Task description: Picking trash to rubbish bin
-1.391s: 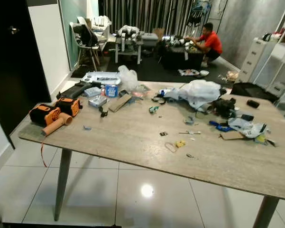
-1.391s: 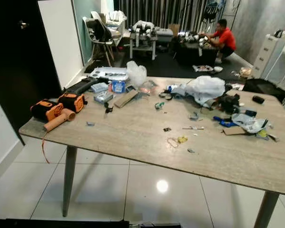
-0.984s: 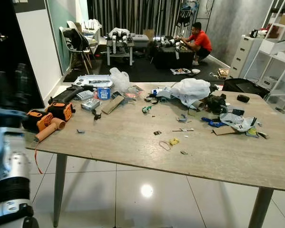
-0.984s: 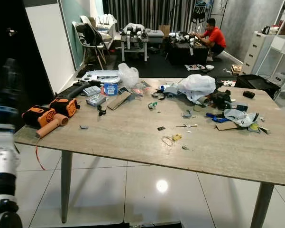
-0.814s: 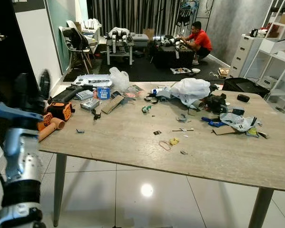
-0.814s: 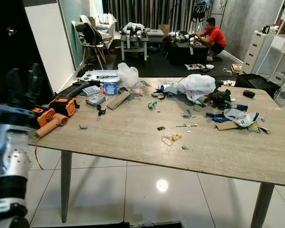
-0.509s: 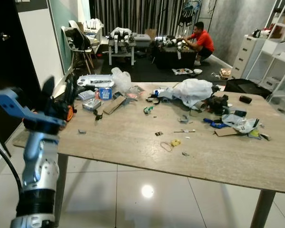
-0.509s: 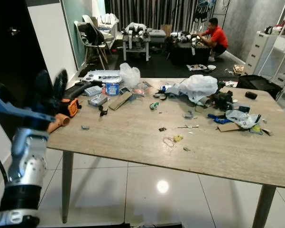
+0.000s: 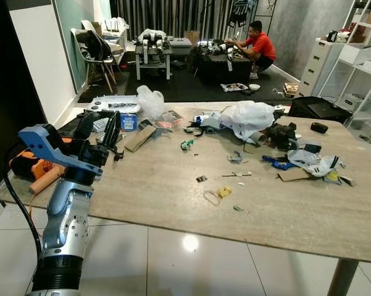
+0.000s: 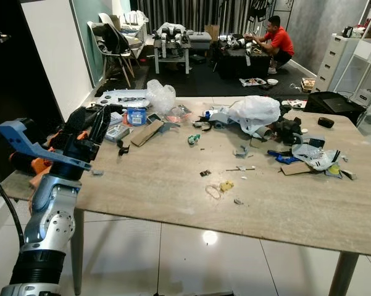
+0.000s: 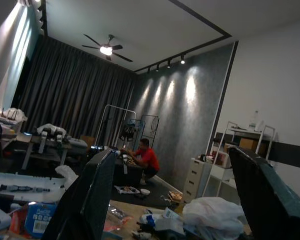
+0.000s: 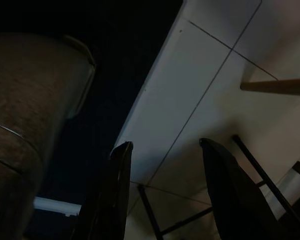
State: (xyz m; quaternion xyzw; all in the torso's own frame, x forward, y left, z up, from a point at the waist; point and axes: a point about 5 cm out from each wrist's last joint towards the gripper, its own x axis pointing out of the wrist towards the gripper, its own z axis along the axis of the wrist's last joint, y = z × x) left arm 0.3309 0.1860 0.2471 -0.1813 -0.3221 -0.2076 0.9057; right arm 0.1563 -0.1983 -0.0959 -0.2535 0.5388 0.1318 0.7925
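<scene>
1. Over the table's (image 9: 173, 179) left end, the left gripper (image 9: 100, 127) hovers, fingers spread wide, empty.
2. Mid-table lie small trash scraps (image 9: 217, 194).
3. The right gripper (image 12: 164, 190) hangs apart near the floor.

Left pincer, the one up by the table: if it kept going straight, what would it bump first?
Nothing on the table. The left pincer, fingers open, points upward, over the blue-labelled tub, towards the far side of the room; depth is unclear.
</scene>
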